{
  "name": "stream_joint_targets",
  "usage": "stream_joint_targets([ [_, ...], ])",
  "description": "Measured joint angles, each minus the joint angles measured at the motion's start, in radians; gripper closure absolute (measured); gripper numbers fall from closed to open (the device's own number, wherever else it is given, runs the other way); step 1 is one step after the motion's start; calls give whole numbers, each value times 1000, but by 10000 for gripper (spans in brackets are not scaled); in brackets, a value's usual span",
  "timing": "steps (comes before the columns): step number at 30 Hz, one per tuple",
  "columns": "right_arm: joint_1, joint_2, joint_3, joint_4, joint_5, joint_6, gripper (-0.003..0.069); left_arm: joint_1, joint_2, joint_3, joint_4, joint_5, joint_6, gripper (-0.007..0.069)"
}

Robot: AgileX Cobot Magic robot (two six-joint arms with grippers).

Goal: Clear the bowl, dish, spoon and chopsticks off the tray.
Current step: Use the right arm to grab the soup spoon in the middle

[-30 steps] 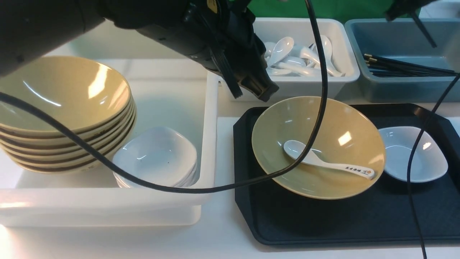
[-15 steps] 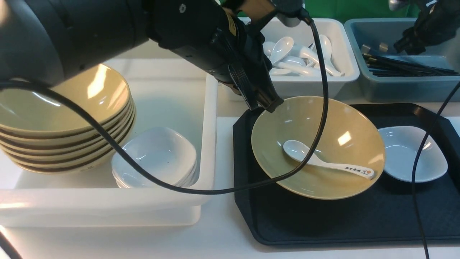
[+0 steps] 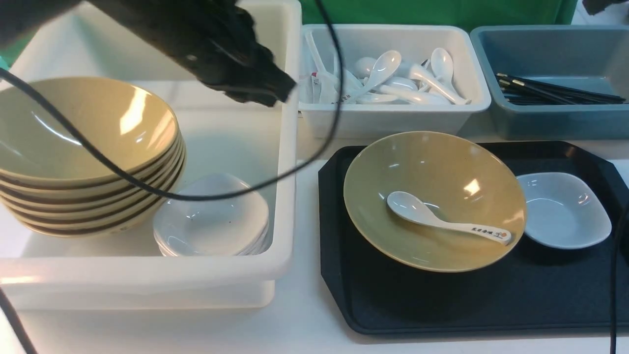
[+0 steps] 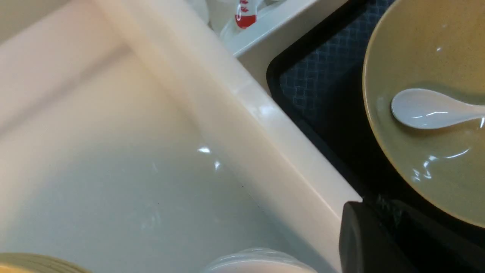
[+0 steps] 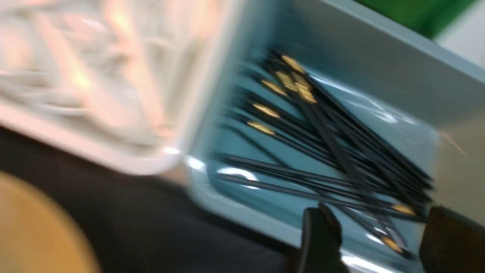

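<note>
Tray (image 3: 442,305) holds bowl (image 3: 442,162), spoon (image 3: 432,219) inside it, dish (image 3: 565,211) at bowl's 3 o'clock: three left. Chopsticks (image 3: 555,91) off, in blue bin (image 3: 540,123). Left claw (image 3: 265,91) clenched; right claw (image 5: 379,227) released.

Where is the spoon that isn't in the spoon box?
In the front view, the spoon lies inside the mustard-tan bowl on the black tray, on the robot's right side, its handle pointing toward the white dish.
</note>
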State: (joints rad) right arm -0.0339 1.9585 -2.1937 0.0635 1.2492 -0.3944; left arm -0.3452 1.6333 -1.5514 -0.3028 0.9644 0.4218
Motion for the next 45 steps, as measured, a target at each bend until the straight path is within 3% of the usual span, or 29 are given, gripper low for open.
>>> stream_joint_targets([
  [6, 165, -171, 222, 87, 2, -51, 370, 4, -29, 0, -85, 77, 211, 636],
  [14, 367, -309, 556, 95, 2, -71, 418, -6, -185, 19, -28, 126, 171, 636],
  [18, 451, -309, 697, 95, -2, -78, 417, -6, -337, 183, -56, 86, 166, 636],
  [22, 465, -278, 750, 86, -6, -78, 410, -6, -435, 360, -88, 3, 182, 636],
  [26, 465, -202, 751, 4, -30, -32, 355, -6, -511, 516, -122, -80, 199, 636],
  [35, 465, -65, 746, -70, -117, 6, 188, -6, -537, 581, -131, -95, 199, 636],
  [45, 465, -30, 746, -158, -123, 34, 167, -6, -538, 581, -131, -116, 199, 636],
])
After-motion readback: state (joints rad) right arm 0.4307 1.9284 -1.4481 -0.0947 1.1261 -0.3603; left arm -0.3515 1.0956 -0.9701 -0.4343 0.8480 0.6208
